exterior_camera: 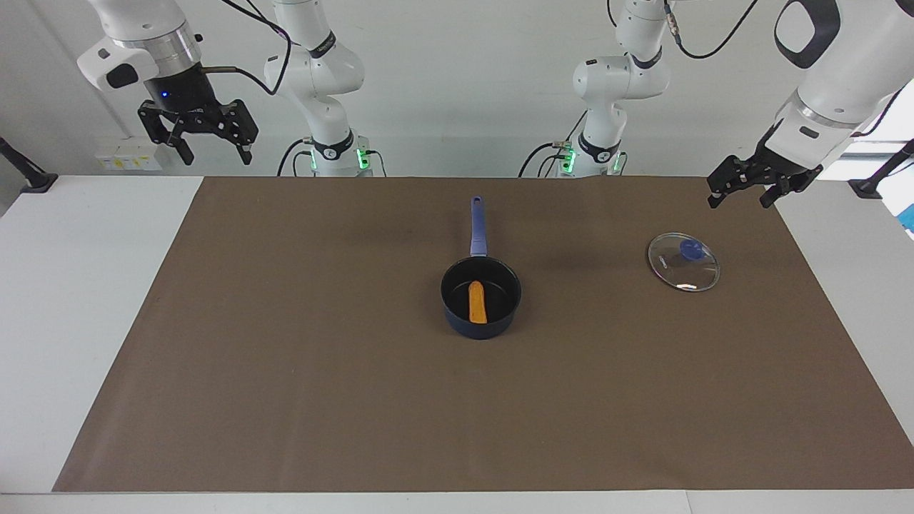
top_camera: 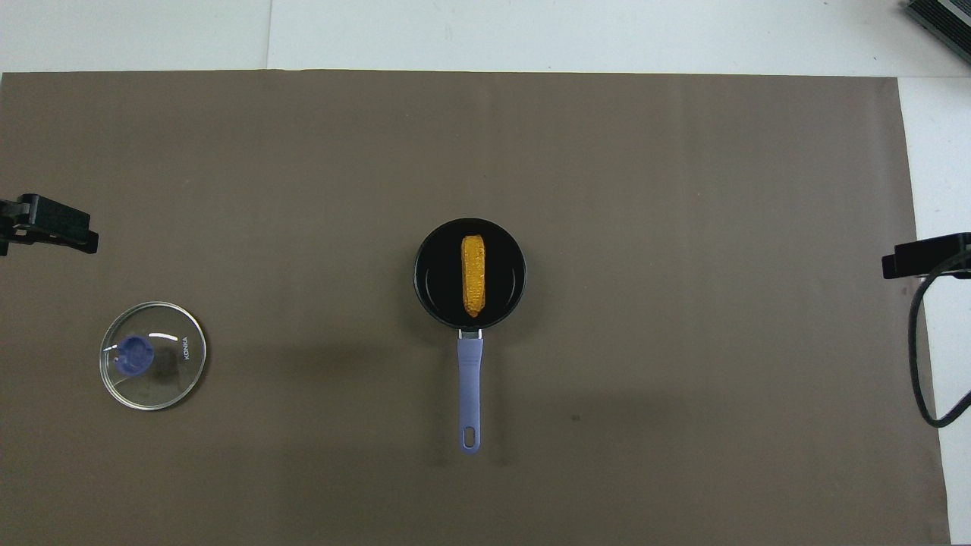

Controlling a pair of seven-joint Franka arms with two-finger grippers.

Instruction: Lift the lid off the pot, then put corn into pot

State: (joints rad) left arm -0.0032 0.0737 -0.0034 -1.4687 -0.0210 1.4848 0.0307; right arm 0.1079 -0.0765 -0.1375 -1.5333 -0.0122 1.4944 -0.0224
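The pot [exterior_camera: 500, 323] stands uncovered in the middle of the brown mat, its long blue handle [exterior_camera: 478, 228] pointing toward the robots. The corn [exterior_camera: 477, 302] lies inside the pot, lengthwise in line with the handle; it also shows in the overhead view [top_camera: 474, 275]. The lid [exterior_camera: 678, 273] lies flat on the mat toward the left arm's end, knob up, apart from the pot. My left gripper [exterior_camera: 740, 200] is open and empty, raised over the mat's edge close to the lid. My right gripper [exterior_camera: 216, 153] is open and empty, raised at the right arm's end.
The brown mat [exterior_camera: 285, 357] covers most of the white table [exterior_camera: 86, 300]. A black cable [top_camera: 922, 356] hangs by the right gripper at the right arm's end. Nothing else stands on the mat.
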